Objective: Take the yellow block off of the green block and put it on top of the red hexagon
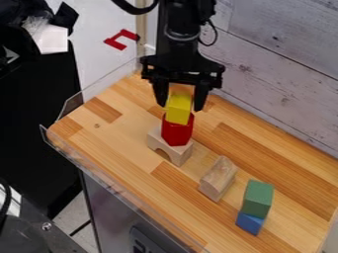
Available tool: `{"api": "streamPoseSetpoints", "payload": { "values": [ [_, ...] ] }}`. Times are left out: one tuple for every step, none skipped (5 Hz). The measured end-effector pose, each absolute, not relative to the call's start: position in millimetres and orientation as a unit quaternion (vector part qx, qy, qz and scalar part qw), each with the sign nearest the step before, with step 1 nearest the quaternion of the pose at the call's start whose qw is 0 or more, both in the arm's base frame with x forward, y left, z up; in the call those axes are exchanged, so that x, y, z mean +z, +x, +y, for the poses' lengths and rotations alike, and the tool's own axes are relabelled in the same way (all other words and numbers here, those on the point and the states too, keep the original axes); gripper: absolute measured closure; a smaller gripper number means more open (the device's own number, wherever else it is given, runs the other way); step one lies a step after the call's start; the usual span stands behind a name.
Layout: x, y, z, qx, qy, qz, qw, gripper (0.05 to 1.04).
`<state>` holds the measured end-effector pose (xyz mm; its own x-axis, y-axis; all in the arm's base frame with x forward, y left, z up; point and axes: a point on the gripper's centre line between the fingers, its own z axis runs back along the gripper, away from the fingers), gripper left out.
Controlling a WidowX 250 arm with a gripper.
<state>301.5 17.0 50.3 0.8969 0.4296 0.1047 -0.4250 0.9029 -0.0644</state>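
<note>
Camera view: the bright yellow block [178, 108] is seen near the middle of the light wooden tabletop [119, 133], set on top of the red hexagonal block [177, 131]. The red piece is borne in turn by a pale wooden arch block [179, 154]. At the near right, the green block [257, 197] is left with its top bare, propped over a blue triangular block [250, 223]; a plain wooden block [218, 179] is placed between the two stacks.

The black two-finger gripper [180, 105] is held directly above and around the yellow block, one finger to its left and one to its right. A gap is shown on each side, so the fingers are judged to be spread and the block released.

By this reading, both the removal from green and the placing on red can be counted as done. The seam between yellow and red is partly lost from this angle, but the block appears fairly seated. All that is left is for the gripper to be lifted straight clear, without the stack being brushed.
</note>
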Motion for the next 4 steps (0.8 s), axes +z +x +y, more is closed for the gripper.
{"api": "streamPoseSetpoints", "payload": {
  "values": [
    [51,301,17,0.225,-0.023,-0.055,0.972,0.077],
    [63,296,17,0.229,-0.025,-0.060,0.971,0.083],
    [98,292,16,0.228,-0.028,-0.106,0.967,0.083],
    [126,286,5,0.214,-0.012,-0.139,0.967,0.083]
  ]
}}
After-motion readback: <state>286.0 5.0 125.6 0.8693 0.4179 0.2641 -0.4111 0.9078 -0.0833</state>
